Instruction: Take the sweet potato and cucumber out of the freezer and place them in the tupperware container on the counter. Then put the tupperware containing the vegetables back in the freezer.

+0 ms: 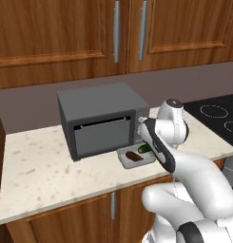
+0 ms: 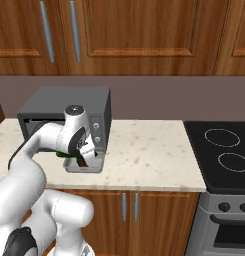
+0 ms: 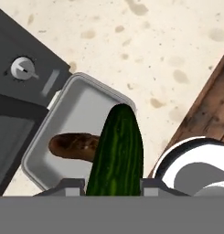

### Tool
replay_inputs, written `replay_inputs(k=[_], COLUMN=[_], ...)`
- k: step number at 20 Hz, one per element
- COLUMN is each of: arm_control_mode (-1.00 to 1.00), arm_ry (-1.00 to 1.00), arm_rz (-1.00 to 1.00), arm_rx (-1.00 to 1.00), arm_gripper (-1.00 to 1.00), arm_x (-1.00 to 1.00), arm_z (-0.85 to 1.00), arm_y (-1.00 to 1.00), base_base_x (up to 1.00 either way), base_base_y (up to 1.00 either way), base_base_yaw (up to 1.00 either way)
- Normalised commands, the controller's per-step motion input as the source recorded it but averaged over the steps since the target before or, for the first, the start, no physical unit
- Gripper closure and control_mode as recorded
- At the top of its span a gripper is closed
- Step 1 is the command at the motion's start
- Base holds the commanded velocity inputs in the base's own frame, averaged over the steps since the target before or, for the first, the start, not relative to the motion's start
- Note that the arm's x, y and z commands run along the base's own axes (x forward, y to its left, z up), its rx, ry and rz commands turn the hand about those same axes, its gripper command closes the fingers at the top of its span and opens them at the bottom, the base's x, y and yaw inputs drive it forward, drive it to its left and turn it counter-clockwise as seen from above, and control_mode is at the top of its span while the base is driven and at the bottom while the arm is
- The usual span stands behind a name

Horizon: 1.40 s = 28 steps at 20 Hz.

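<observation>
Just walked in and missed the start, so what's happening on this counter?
The robot arm's pincer holds the cucumber over the tupperware container, which sits on the counter in front of the microwave. The sweet potato already lies inside the container. The cucumber is not yet let go.

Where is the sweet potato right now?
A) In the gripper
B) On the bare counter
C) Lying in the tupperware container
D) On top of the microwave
C: the hand view shows the sweet potato lying in the tupperware container, while the gripper holds the cucumber above it.
</observation>
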Motion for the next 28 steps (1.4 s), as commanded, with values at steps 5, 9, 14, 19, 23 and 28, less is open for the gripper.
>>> replay_inputs(k=[5,9,14,19,23,28], arm_control_mode=[-1.00,-1.00,-1.00,-1.00,-1.00,-1.00], arm_ry=[0.00,0.00,0.00,0.00,0.02,0.00], arm_rz=[-0.08,-0.07,-0.08,-0.08,-0.06,-0.06], arm_rx=[0.00,0.00,0.00,0.00,0.00,0.00], arm_gripper=[1.00,1.00,1.00,1.00,1.00,-1.00], arm_x=[0.35,0.34,0.32,0.36,0.16,-0.13], arm_z=[-0.50,-0.44,-0.32,-0.21,-0.15,-0.04], arm_y=[0.00,0.01,0.03,0.14,0.16,0.17], base_base_x=[0.00,0.00,0.00,0.00,0.00,0.00], base_base_y=[0.00,0.00,0.00,0.00,0.00,0.00], base_base_yaw=[0.00,0.00,0.00,0.00,0.00,0.00])
